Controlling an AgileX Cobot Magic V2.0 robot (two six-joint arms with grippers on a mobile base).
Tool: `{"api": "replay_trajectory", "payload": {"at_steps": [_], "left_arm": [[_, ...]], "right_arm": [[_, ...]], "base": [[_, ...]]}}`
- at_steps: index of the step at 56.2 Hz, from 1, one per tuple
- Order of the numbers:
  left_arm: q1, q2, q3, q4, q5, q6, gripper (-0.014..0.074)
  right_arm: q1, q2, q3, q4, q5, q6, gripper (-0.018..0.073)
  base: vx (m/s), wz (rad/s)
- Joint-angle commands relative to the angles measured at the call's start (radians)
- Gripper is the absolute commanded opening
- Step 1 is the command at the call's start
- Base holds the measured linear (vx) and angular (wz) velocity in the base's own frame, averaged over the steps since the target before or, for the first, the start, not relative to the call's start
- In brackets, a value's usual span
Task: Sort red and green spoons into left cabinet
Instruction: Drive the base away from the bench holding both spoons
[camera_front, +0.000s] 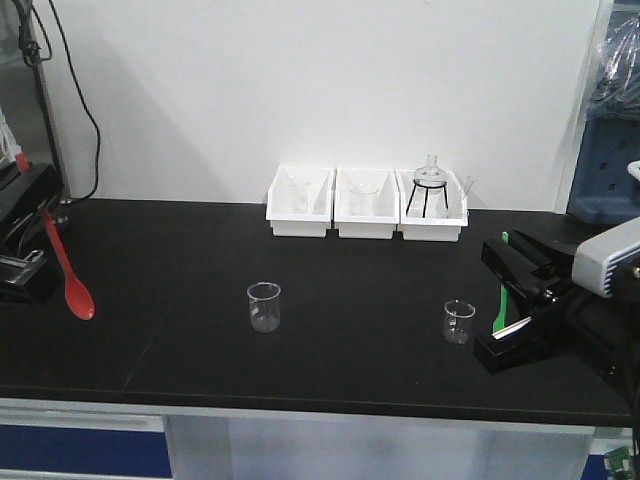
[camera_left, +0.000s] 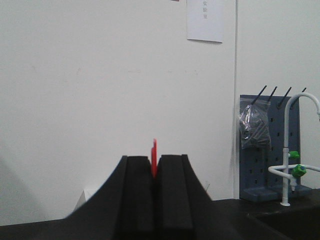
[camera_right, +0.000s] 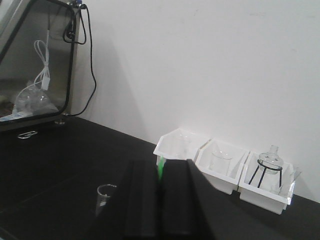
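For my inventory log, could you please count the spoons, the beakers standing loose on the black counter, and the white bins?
Spoons: 2, the red spoon and the green spoon
Loose beakers: 2
White bins: 3
Total: 7

Black counter (camera_front: 330, 375): three white bins (camera_front: 367, 203) in row at back; left beaker (camera_front: 264, 306), right beaker (camera_front: 459, 321) upright nearer front, well apart.
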Motion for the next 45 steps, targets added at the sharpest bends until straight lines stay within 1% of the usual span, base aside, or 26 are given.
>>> {"api": "replay_trajectory", "payload": {"at_steps": [1, 26, 45], "left_arm": [[-0.005, -0.017, -0.031, -0.017, -0.066, 0.001, -0.0006], [-0.005, -0.017, -0.031, -0.017, -0.066, 0.001, -0.0006], [-0.005, -0.017, -0.031, -0.017, -0.066, 0.001, -0.0006]], "right_arm": [[-0.002, -0.023, -0.027, 0.005, -0.074, 0.002, -0.0009], [-0.002, -0.023, -0.027, 0.005, -0.074, 0.002, -0.0009], [-0.002, -0.023, -0.027, 0.005, -0.074, 0.002, -0.0009]], "base": [[-0.32, 0.10], [-0.29, 0.09], [-0.23, 0.15]]}}
